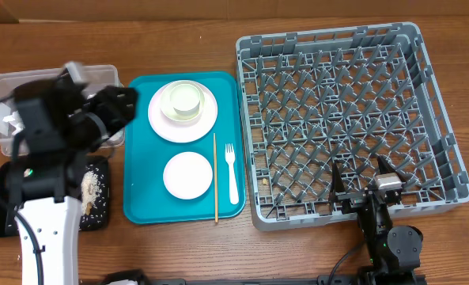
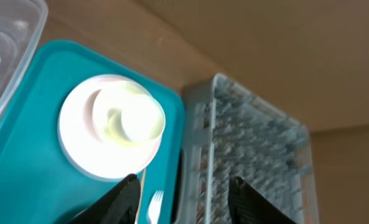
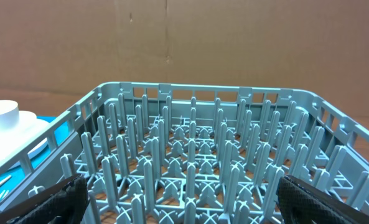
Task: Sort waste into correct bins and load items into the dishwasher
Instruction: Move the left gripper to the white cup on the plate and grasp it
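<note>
A pale pink plate (image 1: 163,119) with a pale bowl (image 1: 184,100) on it sits at the back of the teal tray (image 1: 143,190). A second round pale bowl (image 1: 188,175) and a white fork (image 1: 232,176) lie nearer the front. My left gripper (image 1: 123,103) hovers at the tray's left edge, open and empty; in the left wrist view (image 2: 184,186) the plate (image 2: 78,146), bowl (image 2: 128,115) and fork (image 2: 153,205) lie ahead. My right gripper (image 1: 362,178) is open over the front edge of the grey dish rack (image 1: 432,79), with only the rack's pegs (image 3: 190,155) between its fingers.
A clear tub (image 1: 28,83) holding white napkins (image 1: 13,123) stands at far left, partly under my left arm. In front of it lies a black tray (image 1: 100,218) with beige scraps (image 1: 92,186). A thin wooden stick (image 1: 215,178) lies beside the fork.
</note>
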Tool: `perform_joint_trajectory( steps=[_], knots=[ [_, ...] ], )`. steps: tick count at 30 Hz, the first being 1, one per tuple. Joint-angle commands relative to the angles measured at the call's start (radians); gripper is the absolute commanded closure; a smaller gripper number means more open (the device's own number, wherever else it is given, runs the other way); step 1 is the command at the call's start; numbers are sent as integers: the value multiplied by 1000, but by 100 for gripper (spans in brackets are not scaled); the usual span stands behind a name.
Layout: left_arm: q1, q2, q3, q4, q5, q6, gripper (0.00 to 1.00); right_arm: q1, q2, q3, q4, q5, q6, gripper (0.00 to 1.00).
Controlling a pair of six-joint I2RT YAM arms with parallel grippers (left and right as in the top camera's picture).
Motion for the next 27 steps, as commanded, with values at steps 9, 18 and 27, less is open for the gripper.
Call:
perform_joint_trajectory(
  steps=[9, 18, 27],
  knots=[
    [-425, 327, 377, -363, -597, 134, 51, -5, -6, -11, 6, 1, -4, 0],
    [-402, 513, 377, -409, -573, 140, 44, -5, -6, -11, 6, 1, -4, 0],
    [-322, 629, 377, -213, -565, 138, 43, -5, -6, -11, 6, 1, -4, 0]
  ],
)
